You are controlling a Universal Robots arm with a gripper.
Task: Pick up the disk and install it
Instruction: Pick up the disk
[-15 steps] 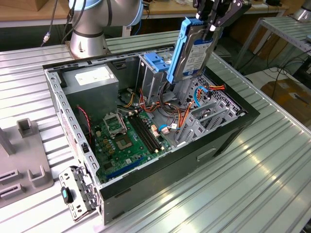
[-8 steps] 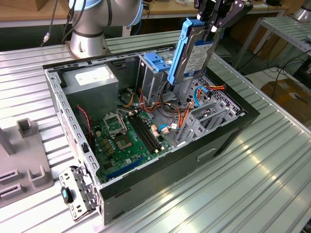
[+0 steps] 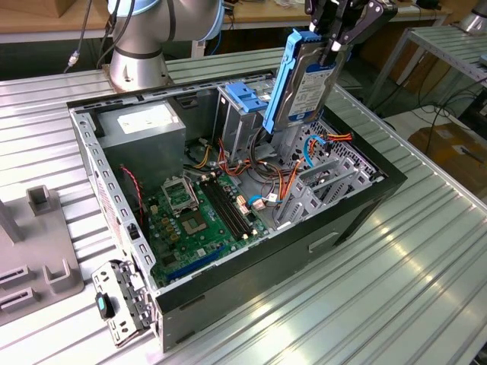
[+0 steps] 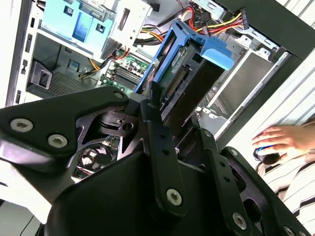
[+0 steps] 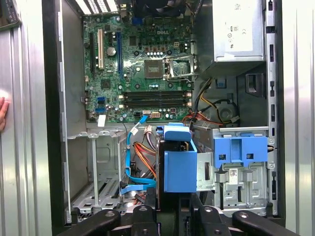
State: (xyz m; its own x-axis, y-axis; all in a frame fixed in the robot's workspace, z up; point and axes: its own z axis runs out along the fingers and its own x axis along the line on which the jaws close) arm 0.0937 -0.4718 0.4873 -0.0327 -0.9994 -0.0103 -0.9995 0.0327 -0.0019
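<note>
Gripper (image 3: 335,47) clamps the disk (image 3: 303,87) upright above the open case (image 3: 251,283); loose cables (image 3: 285,179) beneath could snag its carrier.

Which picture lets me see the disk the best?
The exterior view: the disk shows its labelled face and blue frame, held by the gripper above the computer. Both wrist views show its edge and blue end.

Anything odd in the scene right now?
Yes: a person's fingers lie at the edge of the table, some way off from the case. The disk hangs tilted in the hand above the case.
</note>
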